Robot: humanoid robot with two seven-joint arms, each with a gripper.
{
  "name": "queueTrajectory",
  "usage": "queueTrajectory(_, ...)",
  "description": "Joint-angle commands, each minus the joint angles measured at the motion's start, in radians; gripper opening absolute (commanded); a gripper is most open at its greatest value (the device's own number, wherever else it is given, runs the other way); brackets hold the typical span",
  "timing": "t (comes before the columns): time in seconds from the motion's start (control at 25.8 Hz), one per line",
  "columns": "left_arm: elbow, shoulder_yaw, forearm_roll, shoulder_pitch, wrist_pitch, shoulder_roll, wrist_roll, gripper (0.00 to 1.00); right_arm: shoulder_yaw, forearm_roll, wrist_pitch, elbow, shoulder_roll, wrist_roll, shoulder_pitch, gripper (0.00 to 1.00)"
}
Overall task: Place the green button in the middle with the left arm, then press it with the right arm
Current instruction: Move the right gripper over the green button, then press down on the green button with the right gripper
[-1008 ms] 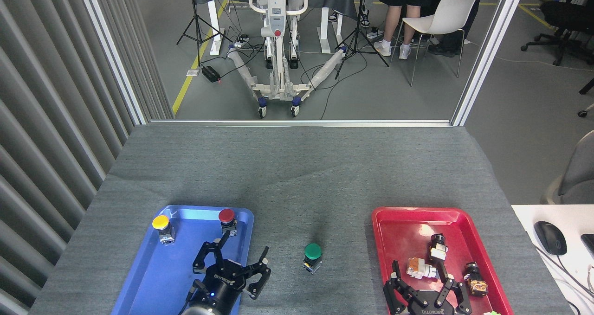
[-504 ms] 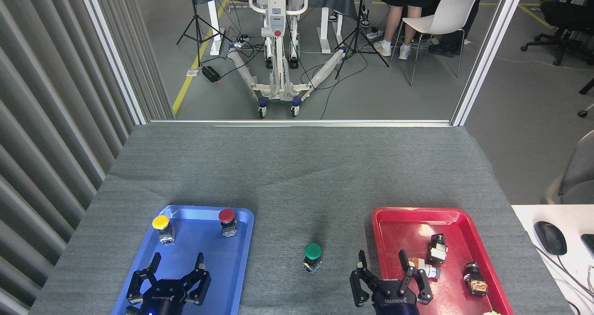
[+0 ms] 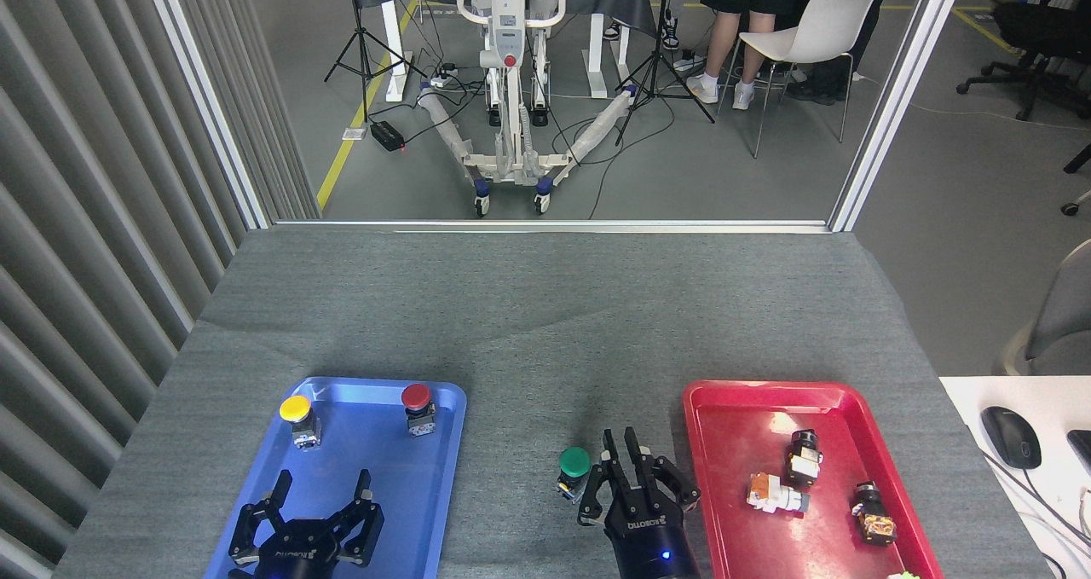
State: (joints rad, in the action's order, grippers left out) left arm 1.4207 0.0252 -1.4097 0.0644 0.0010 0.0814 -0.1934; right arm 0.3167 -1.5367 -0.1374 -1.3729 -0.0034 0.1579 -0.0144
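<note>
The green button (image 3: 574, 462) stands upright on the bare grey cloth of the middle (image 3: 545, 366), between the two trays. My right gripper (image 3: 620, 444) is just to the button's right, almost touching it. Its fingers (image 3: 632, 442) are drawn together and point away from me, with nothing held. My left gripper (image 3: 322, 495) hovers open over the near end of the blue tray (image 3: 443, 442) and holds nothing.
A yellow button (image 3: 296, 410) and a red button (image 3: 416, 398) stand at the far end of the blue tray. The red tray (image 3: 750, 391) on the right holds three small switch parts (image 3: 774, 494). A mouse (image 3: 1010, 437) lies on a white desk at far right.
My right gripper moved left from the red tray to beside the green button and drew its fingers together. My left gripper moved left over the blue tray's near end and stayed open.
</note>
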Motion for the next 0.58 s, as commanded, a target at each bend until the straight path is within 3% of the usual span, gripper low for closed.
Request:
queueTrajectory(0.0, 0.0, -0.001, 0.003, 0.0, 0.001, 0.0, 0.0, 1.0, 0.027, -0.028, 0.004, 0.037, 0.019, -0.011, -0.027, 0.0)
queueTrajectory(0.54, -0.005, -0.001, 0.006, -0.001, 0.004, -0.002, 0.002, 1.0, 0.061, -0.026, -0.007, 0.225, 0.079, -0.012, -0.104, 0.0)
